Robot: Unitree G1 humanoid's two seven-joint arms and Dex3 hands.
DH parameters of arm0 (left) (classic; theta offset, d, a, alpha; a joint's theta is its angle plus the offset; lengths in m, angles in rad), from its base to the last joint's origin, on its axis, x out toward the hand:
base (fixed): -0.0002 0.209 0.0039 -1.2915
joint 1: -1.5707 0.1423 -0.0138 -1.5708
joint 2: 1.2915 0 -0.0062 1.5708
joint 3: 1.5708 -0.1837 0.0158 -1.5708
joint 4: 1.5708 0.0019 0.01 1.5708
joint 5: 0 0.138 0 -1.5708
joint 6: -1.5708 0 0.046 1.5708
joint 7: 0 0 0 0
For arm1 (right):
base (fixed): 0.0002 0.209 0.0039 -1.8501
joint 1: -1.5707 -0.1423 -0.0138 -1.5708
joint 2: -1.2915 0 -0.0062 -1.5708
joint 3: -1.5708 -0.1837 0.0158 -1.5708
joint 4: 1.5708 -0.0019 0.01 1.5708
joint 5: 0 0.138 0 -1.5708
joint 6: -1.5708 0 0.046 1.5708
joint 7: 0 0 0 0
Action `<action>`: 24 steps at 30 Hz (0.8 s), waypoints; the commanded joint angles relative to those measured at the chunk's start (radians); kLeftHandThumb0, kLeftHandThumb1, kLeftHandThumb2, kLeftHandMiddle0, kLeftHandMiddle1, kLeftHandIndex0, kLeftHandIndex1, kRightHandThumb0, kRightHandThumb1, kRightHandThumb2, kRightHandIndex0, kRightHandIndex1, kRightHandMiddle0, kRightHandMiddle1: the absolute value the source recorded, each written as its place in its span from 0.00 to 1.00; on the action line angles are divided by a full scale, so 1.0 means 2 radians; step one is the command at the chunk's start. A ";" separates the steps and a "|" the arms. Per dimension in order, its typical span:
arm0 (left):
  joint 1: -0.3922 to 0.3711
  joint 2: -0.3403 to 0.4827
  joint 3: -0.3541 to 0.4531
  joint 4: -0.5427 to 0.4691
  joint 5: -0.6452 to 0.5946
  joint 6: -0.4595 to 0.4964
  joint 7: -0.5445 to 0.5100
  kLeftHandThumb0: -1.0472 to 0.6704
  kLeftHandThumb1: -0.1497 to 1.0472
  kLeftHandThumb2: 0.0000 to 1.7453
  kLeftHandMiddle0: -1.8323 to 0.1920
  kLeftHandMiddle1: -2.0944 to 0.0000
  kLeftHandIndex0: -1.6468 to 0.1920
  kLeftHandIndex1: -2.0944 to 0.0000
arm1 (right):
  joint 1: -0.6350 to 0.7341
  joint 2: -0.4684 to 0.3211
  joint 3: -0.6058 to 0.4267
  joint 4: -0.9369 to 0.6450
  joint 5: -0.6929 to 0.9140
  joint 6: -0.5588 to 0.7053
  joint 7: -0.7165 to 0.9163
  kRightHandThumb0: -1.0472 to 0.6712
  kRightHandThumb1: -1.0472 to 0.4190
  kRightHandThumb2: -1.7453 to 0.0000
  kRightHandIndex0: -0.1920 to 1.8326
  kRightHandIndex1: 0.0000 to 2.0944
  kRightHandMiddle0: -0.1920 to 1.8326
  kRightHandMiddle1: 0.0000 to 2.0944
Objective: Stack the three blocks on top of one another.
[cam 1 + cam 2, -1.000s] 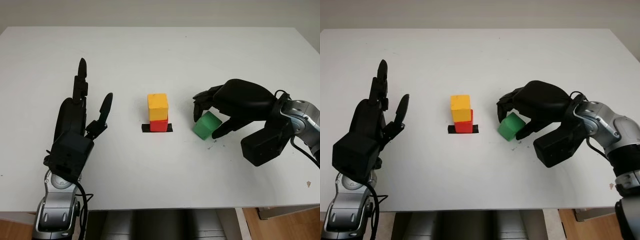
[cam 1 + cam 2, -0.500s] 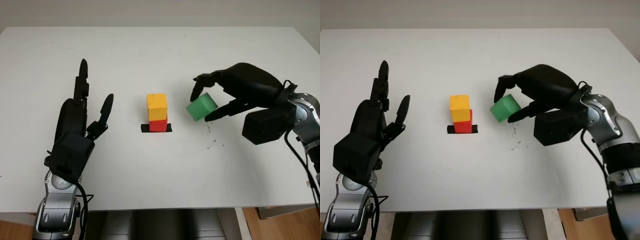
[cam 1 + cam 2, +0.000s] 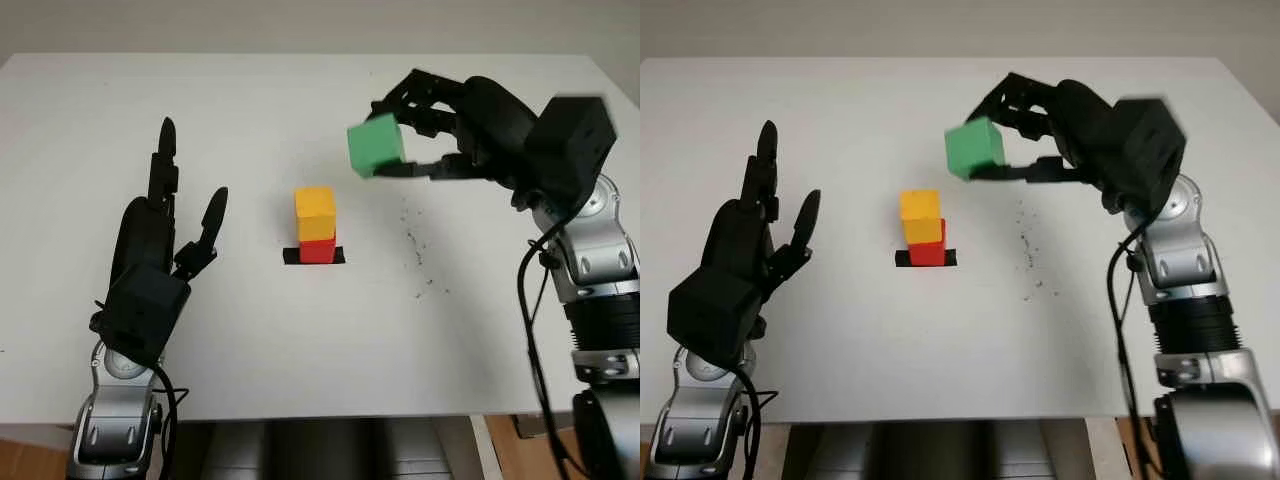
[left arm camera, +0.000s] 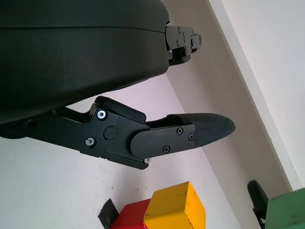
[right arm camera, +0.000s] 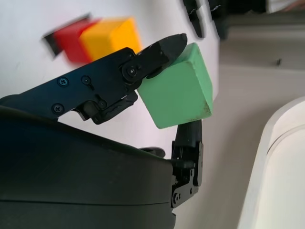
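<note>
Lifting clear of the table [image 3: 500,330], the right hand [image 3: 420,125] has carried the green block [image 3: 376,145], pinched between its fingers, to one o'clock of the yellow block [image 3: 315,212] on the red block [image 3: 318,250]; placing remains. Left hand [image 3: 160,235] at nine o'clock is open.

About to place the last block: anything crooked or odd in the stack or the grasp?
The yellow block sits slightly offset on the red block. The green block is tilted in the right hand, pinched on opposite sides. The left hand is open.
</note>
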 commanded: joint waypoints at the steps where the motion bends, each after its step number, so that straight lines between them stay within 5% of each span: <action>1: 0.003 -0.001 0.002 0.004 -0.001 -0.008 0.002 0.19 1.00 0.33 0.97 0.97 0.95 0.98 | -0.015 0.012 -0.012 -0.030 0.019 0.040 -0.010 0.37 0.01 0.97 0.21 0.00 0.15 0.91; 17: 0.006 -0.005 -0.003 -0.003 0.005 -0.001 0.005 0.20 1.00 0.33 0.98 0.98 0.95 0.98 | -0.006 0.082 -0.014 -0.039 0.059 0.124 -0.042 0.36 0.01 0.96 0.22 0.00 0.16 0.91; 24: 0.005 -0.005 -0.001 -0.001 0.007 -0.002 0.007 0.21 1.00 0.33 0.98 0.97 0.95 0.97 | 0.010 0.096 0.001 0.000 0.037 0.082 -0.033 0.35 0.02 0.97 0.23 0.01 0.19 0.89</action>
